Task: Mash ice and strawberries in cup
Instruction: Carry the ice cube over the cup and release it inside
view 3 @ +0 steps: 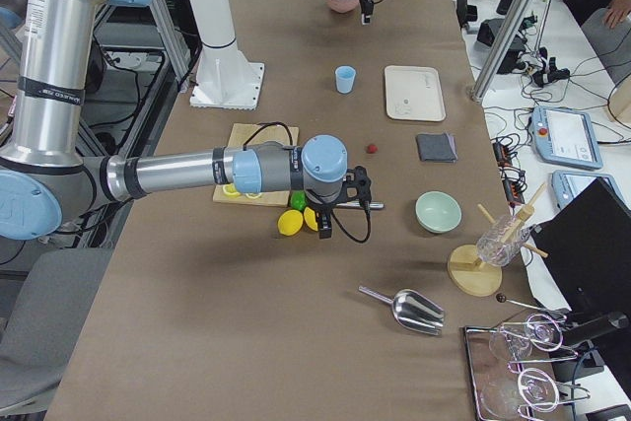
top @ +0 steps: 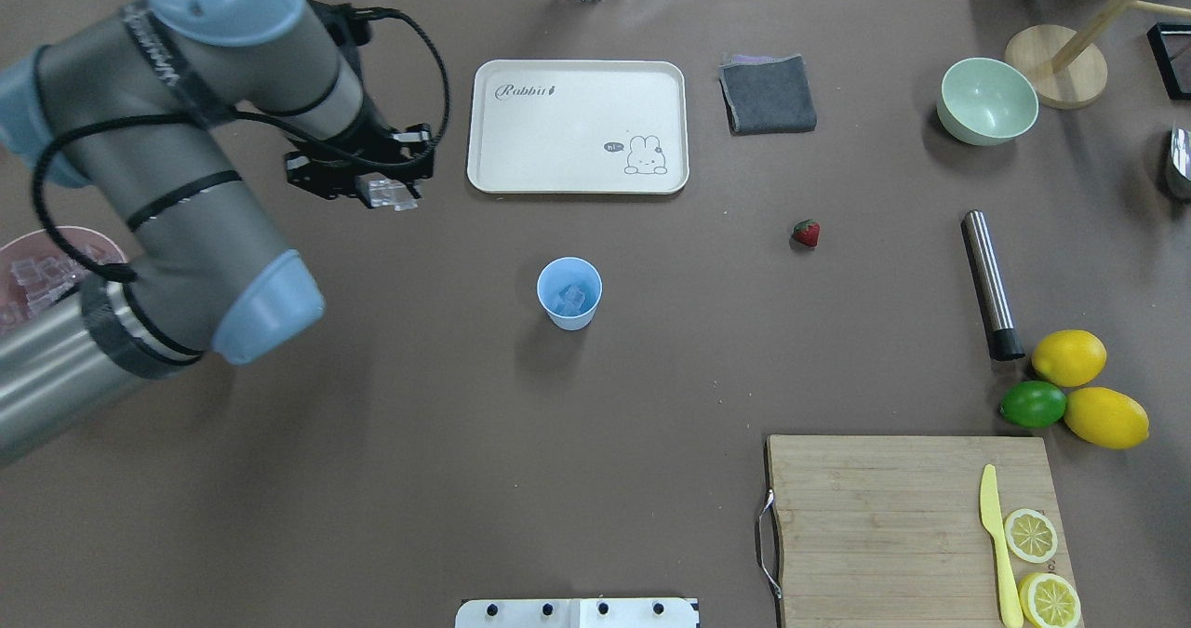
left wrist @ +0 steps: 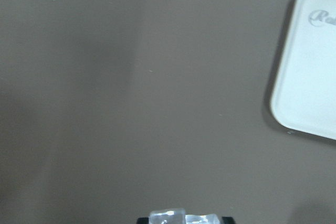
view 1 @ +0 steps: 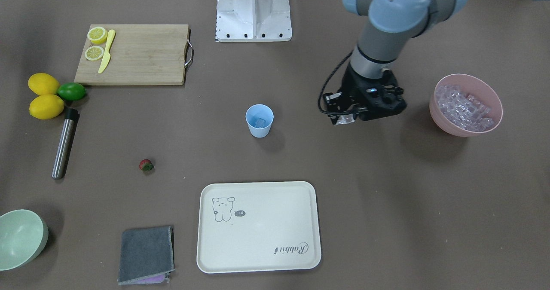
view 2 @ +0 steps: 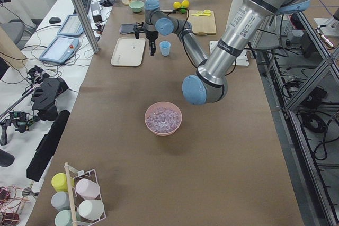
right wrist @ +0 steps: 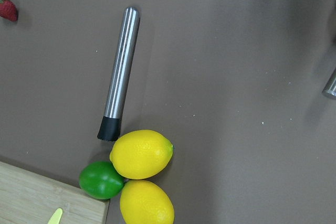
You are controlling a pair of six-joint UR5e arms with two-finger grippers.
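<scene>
Clear ice [view 1: 346, 119] is pinched between the narrow fingers of the left gripper [view 1: 346, 118], above the table between the pink bowl [view 1: 487, 88] of cubes and the light-blue cup [view 1: 259, 131], which holds a cube. The strawberry [view 1: 146, 165] lies apart, nearer the metal muddler [view 1: 64, 144]. The right gripper [view 3: 325, 222] hangs by the lemons [view 3: 290, 223]; I cannot tell its finger state

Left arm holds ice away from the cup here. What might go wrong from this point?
1. The ice cube is pinched at the fingertips of the left gripper, well apart from the cup. It is clear and likely slick, so it may slip out on the way.
2. The cup is small and narrow-mouthed, so an off-centre release may miss or tip it.
</scene>
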